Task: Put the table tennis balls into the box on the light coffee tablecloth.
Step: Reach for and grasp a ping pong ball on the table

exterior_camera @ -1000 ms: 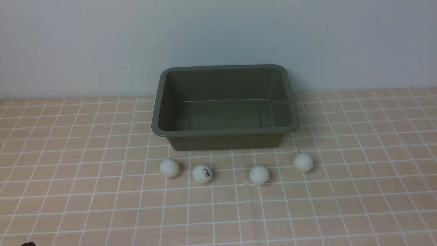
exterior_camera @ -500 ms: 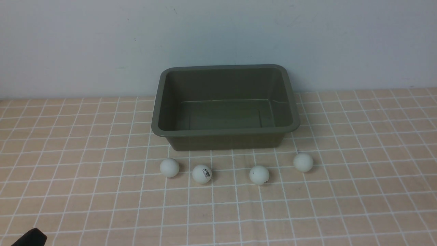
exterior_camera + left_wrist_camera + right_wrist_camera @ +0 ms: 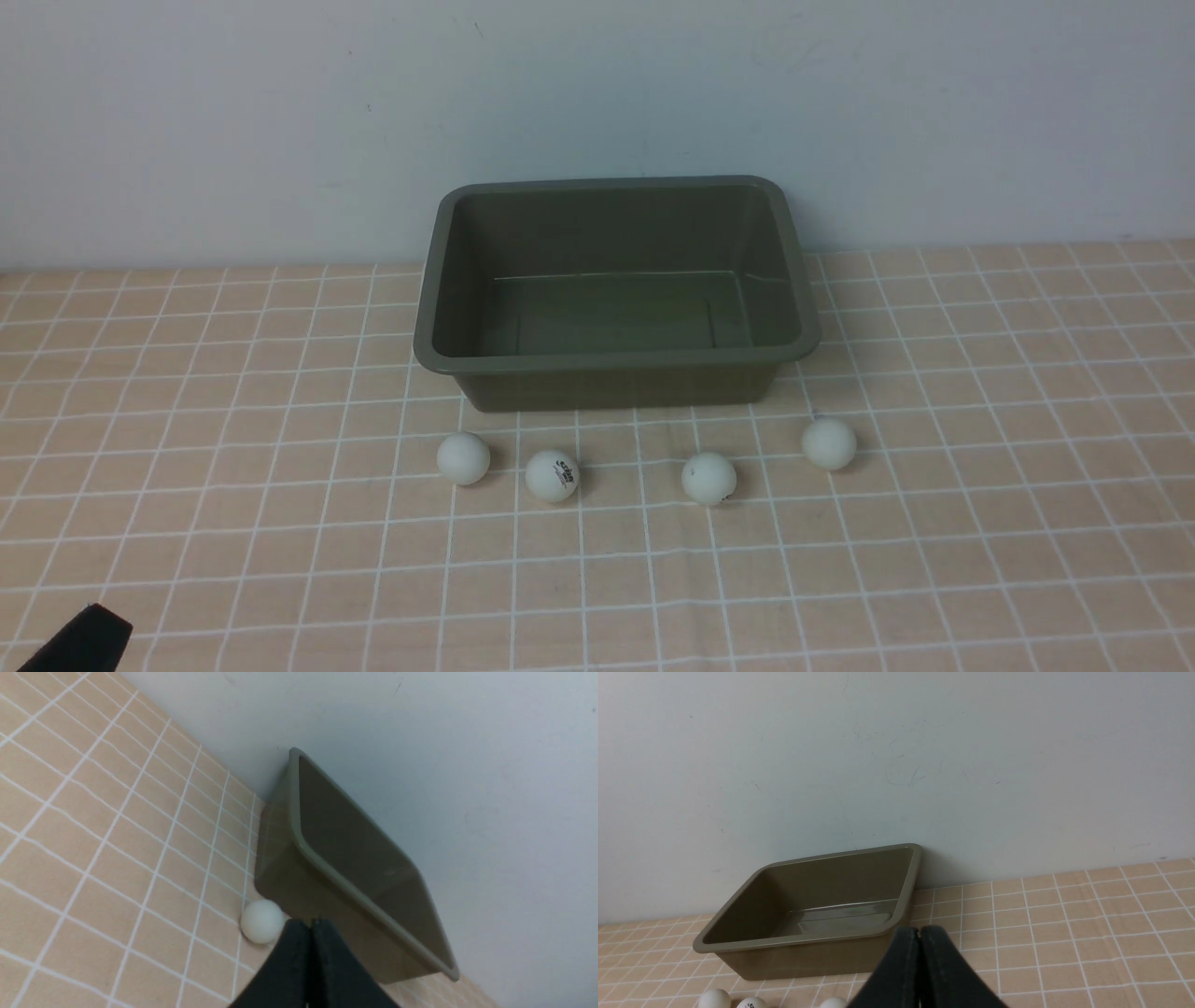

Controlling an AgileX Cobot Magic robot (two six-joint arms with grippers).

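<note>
Several white table tennis balls lie in a loose row on the light coffee tablecloth (image 3: 980, 392) just in front of the box: one at the left (image 3: 463, 457), one with a dark logo (image 3: 552, 475), one right of centre (image 3: 709, 479) and one at the right (image 3: 828, 443). The olive-green box (image 3: 616, 387) stands empty against the wall. My left gripper (image 3: 79, 644) shows only as a dark tip at the bottom left corner. In the left wrist view it (image 3: 310, 926) is shut and empty, short of a ball (image 3: 261, 920) beside the box (image 3: 280, 877). My right gripper (image 3: 919, 933) is shut and empty, back from the box (image 3: 803, 959).
A pale wall rises directly behind the box. The gridded cloth runs to both sides and toward the near edge. The right wrist view catches ball tops (image 3: 714, 998) at its lower edge.
The left gripper's dark tip has come further into the front view's bottom left corner. The balls and the box have not moved.
</note>
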